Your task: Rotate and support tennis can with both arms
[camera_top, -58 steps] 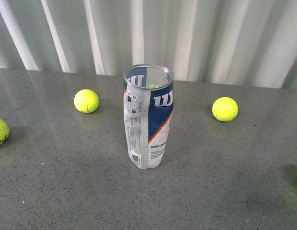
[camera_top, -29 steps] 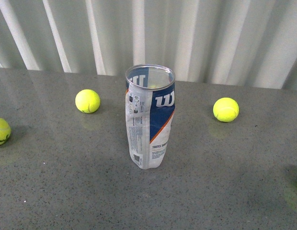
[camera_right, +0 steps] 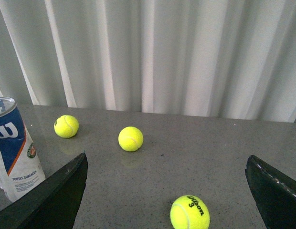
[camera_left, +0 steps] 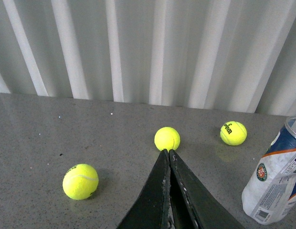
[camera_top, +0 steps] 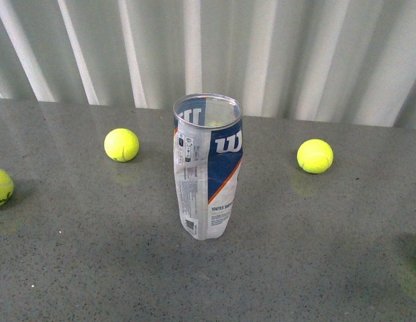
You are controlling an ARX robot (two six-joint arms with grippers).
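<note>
The tennis can (camera_top: 208, 168) stands upright and open-topped on the grey table (camera_top: 94, 268), its clear wall dented and its navy W label facing right of front. Neither arm shows in the front view. In the left wrist view my left gripper (camera_left: 168, 151) is shut with nothing between its fingers, and the tennis can (camera_left: 277, 181) stands apart to one side. In the right wrist view my right gripper (camera_right: 166, 157) is wide open with nothing held. The can (camera_right: 14, 157) sits beyond one finger (camera_right: 57, 191), clear of it.
Loose tennis balls lie around the can: one at back left (camera_top: 121, 144), one at back right (camera_top: 315, 155), one at the left edge (camera_top: 0, 187). A ball (camera_right: 189, 213) lies between the right gripper's fingers. A ball (camera_left: 167, 138) sits just past the left fingertips. A white corrugated wall (camera_top: 295, 54) backs the table.
The front view has shifted a little, so the can and balls sit slightly lower in the picture. Their places relative to one another are the same.
</note>
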